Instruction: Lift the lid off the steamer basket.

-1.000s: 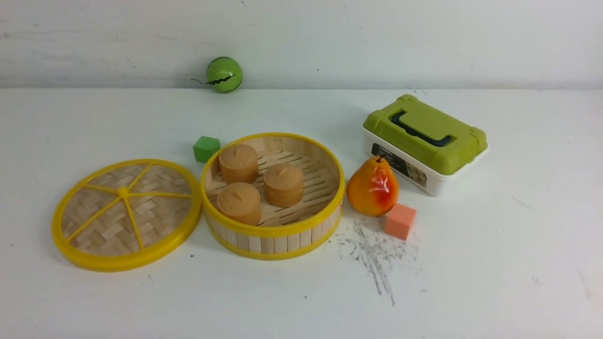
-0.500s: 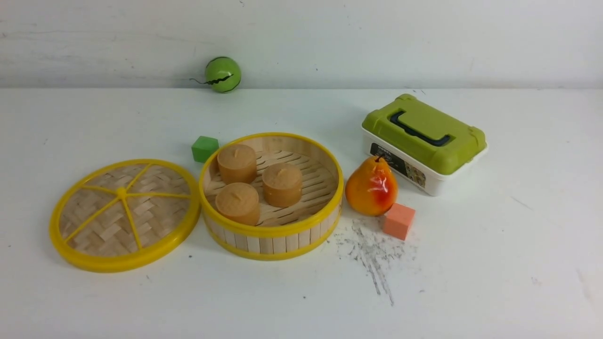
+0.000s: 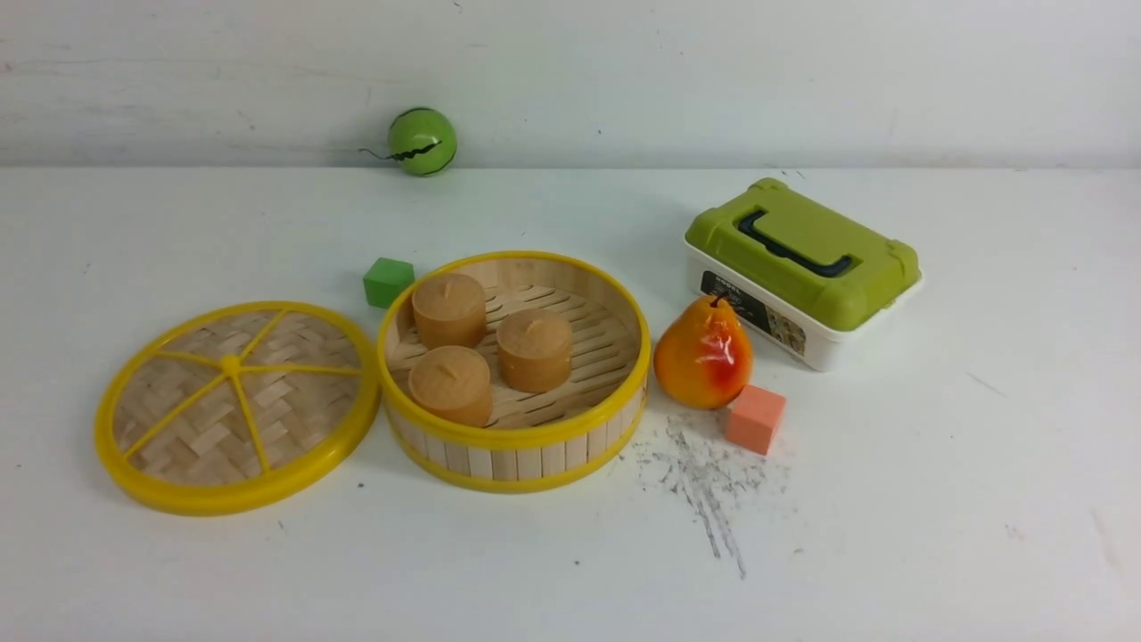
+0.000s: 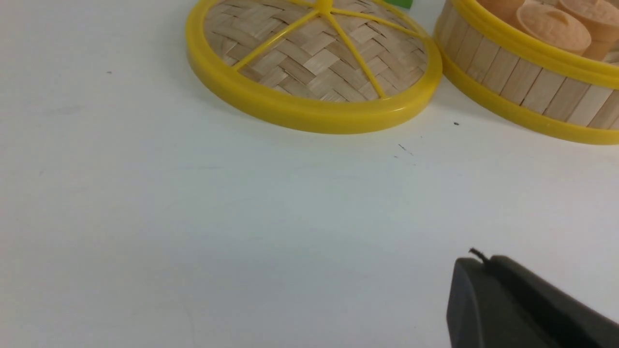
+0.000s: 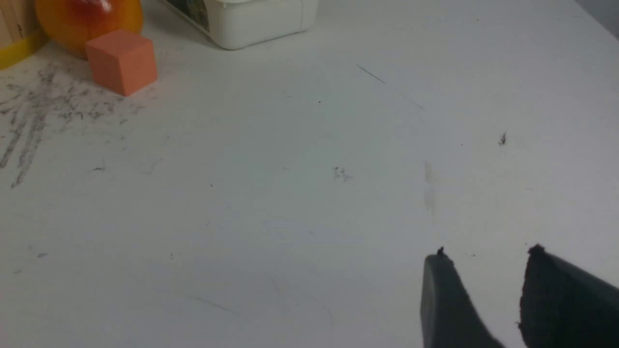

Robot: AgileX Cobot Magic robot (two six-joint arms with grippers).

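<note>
Lying flat: lid (image 3: 236, 407) on desk (image 3: 936, 499), left of steamer basket (image 3: 515, 370), rims almost touching or just apart.
Basket: open-topped, three tan cakes (image 3: 488, 357) on slatted floor.
Progress: lid already off; task judged done.
Handling: probably light and stiff; woven bamboo likely fragile under a hard pinch; plastic rim likely a little slippery.
Hold: centre knob, or thick yellow rim, pinched across its edge.
Left hand (image 4: 522, 304): one dark finger visible over bare desk near lid; closed.
Right hand (image 5: 488, 295): fingers apart, holding nothing, well away from basket.
Writing: dark label on white box (image 3: 802, 267) with green top; text too small to read.
</note>
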